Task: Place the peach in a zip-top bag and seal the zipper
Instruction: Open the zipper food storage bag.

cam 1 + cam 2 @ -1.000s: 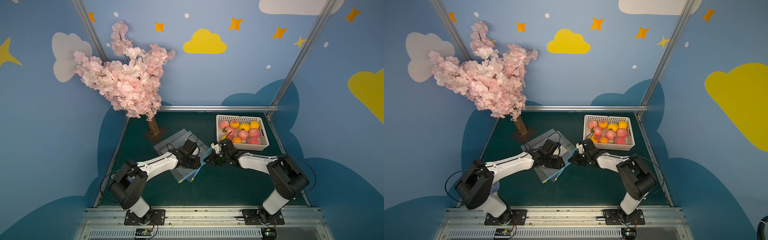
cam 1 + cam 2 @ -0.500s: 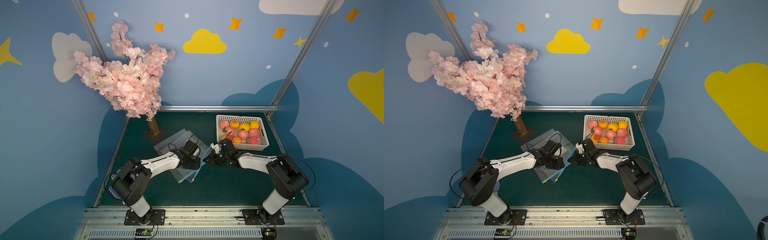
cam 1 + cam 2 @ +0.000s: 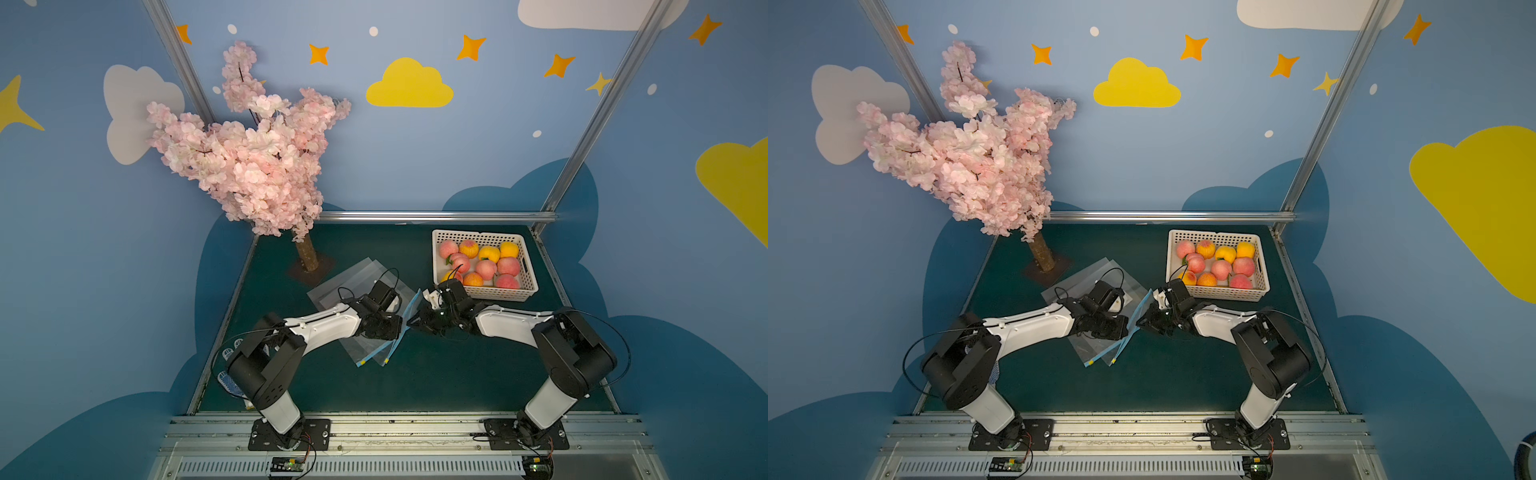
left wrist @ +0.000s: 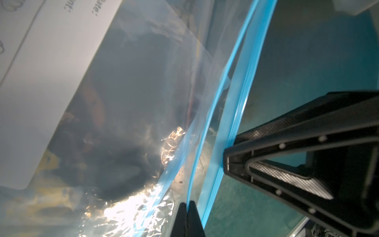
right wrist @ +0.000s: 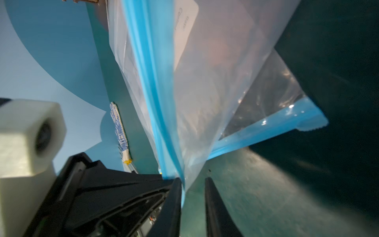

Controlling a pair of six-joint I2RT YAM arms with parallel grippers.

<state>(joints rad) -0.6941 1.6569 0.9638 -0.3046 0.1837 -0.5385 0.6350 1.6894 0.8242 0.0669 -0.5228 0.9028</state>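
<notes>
obs: zip-top bag [image 3: 409,308] sits mid-mat between the two arms. its zipper edge is lifted and the body trails down onto a stack of spare bags [image 3: 357,274]. peaches [image 3: 485,268] are all in the white basket [image 3: 482,294]; none is bagged.

left gripper [image 4: 187,205]: clenched on the bag's mouth edge, at the blue zipper strip [image 4: 245,82].
right gripper [image 5: 192,182]: jaws parted. the bag edge lies against one finger and looks unpinched.

handling (judged): the film is light, limp and slick, and will sag and slip. only the zipper strip has stiffness, so hold there, one lip per gripper. a peach is round and bruisable; grip it gently across the middle.

orientation: the long axis follows the zipper, running diagonally from the end near the basket toward the front of the mat. the mouth faces the right arm, the closed bottom the left arm's side.
</notes>
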